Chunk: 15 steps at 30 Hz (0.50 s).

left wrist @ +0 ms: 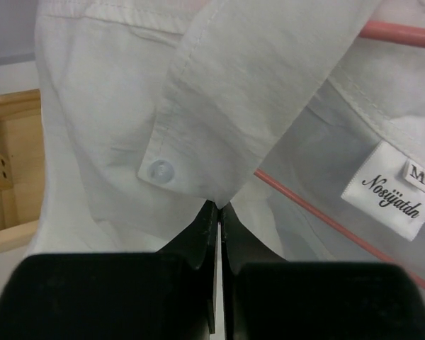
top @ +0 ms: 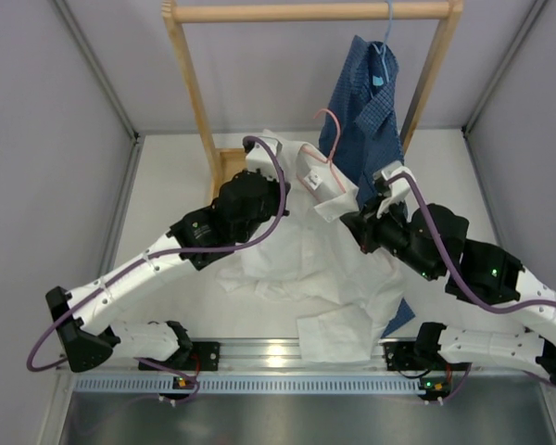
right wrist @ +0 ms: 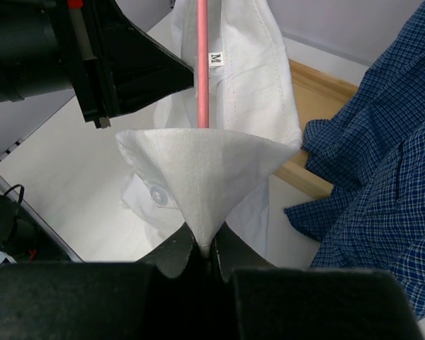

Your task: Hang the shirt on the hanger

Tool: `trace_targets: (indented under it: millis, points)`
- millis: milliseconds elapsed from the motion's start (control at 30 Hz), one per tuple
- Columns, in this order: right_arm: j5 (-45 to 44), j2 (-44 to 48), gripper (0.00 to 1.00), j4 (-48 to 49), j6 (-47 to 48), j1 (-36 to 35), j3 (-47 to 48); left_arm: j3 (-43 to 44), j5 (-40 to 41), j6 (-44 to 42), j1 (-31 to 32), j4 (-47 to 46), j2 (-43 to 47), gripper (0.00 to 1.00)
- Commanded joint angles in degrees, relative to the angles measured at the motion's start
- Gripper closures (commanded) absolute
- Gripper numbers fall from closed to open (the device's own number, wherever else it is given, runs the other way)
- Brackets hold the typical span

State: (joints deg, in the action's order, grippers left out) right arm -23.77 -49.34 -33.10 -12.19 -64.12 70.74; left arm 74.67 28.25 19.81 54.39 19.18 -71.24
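The left tool is pinching the white shirt's buttoned edge, jaws fully together, and the right tool is clamping a collar point the same way. The shirt is hanging between them, its hem trailing on the counter. The pink wire hanger is sitting in its neck opening, left of the blue checked shirt.

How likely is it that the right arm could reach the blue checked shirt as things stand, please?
Probably yes: the blue checked shirt hangs beside the right gripper, nothing between them. But it is shut on the white shirt, so it must let go first.
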Motion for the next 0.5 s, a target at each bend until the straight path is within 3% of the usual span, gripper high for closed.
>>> trace_targets:
  millis: [0, 467]
  points:
    - [-2.41, -0.4, 1.0, 6.12, 0.14, -1.1, -0.34, 2.22, -3.89, 0.49, 0.1, -4.24, 2.16, 1.0]
    - [-11.12, -7.7, 1.0, 9.81, 6.21, -1.1, 0.62, 9.08, -24.63, 4.36, 0.19, 4.19, 0.23, 1.0]
